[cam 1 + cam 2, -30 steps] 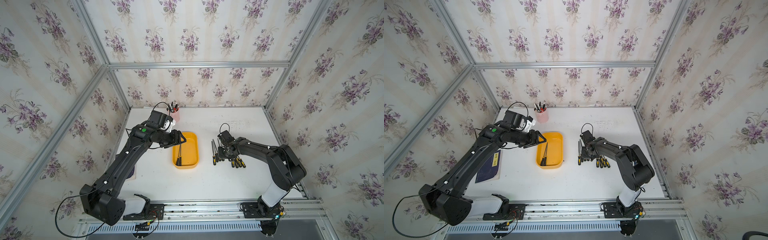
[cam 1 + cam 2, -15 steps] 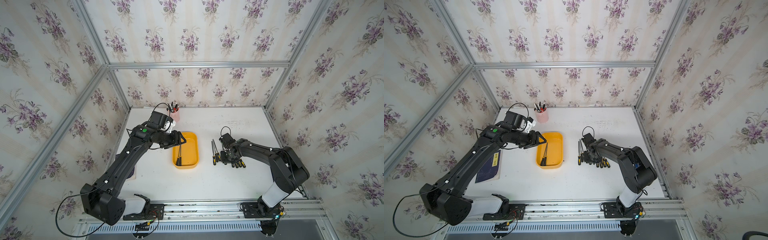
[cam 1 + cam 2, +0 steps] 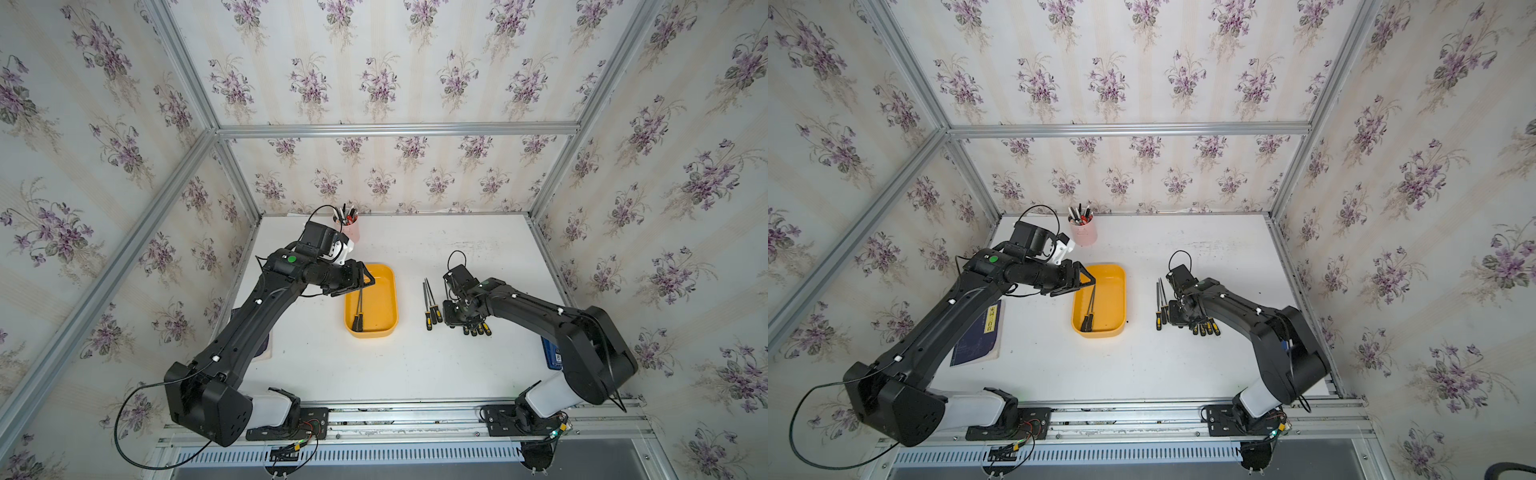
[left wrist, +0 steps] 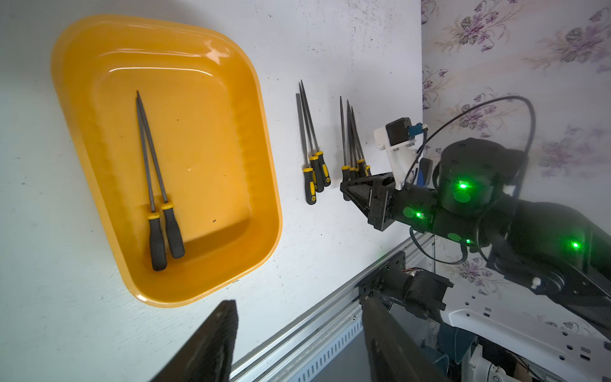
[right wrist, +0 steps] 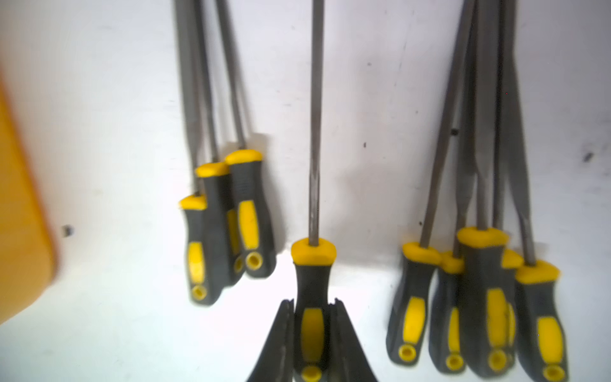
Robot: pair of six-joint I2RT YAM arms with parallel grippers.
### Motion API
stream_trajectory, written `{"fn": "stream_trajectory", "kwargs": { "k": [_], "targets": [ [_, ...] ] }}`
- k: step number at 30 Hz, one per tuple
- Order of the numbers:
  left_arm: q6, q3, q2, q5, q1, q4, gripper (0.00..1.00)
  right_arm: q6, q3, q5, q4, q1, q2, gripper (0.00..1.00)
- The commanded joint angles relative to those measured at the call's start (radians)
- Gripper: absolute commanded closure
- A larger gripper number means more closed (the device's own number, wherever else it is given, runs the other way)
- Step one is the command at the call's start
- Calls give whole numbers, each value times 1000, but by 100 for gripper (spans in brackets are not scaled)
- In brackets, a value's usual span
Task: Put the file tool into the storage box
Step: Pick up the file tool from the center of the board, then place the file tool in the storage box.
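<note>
- Clamped in the right gripper (image 5: 312, 304): one file (image 5: 313, 261), jaws tight on both flanks of its black-and-yellow handle, shaft pointing straight ahead. Cannot tell whether lifted off the table (image 5: 363, 99).
- Just beside that grip, on the side away from the box: a bunch (image 5: 479, 297) of more files, handles crowded together, shafts crossing.
- Near the grip on the box side: three files (image 5: 228, 225) lying together, handles touching, between gripper and box.
- Beyond those: the box (image 3: 380, 303), yellow-orange and open-topped, with two files (image 4: 158, 198) already inside. Side by side along one long wall, handles toward the robot's base.
- Over the box's far long edge: left gripper (image 3: 365, 282), jaws spread, holding nothing, hanging above the shafts of the pair inside.
- Farther off, behind the left gripper by the back wall: pink cup (image 3: 1084, 235) of pens.
- Under the left arm, well clear of the box: blue book (image 3: 980, 332), flat on the table.
</note>
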Motion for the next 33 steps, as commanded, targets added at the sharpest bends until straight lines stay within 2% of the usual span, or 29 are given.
{"fn": "stream_trajectory", "kwargs": {
  "k": [1,6,11,20,32,33],
  "targets": [
    [-44,8,12,101,1,88,34,-17,-10,-57,-50,-1,-115,99],
    [-191,-27,32,235,-13,278,33,-15,-49,-226,-44,-1,-361,98],
    [-340,-31,102,282,-94,471,32,48,-99,-378,33,8,-544,98],
    [-420,57,247,181,-238,550,34,105,-112,-398,100,77,-561,98],
    [-435,107,354,118,-280,527,44,140,-137,-401,133,108,-575,98],
    [-433,115,361,119,-281,524,47,141,-139,-398,132,111,-577,98]
  ]
}}
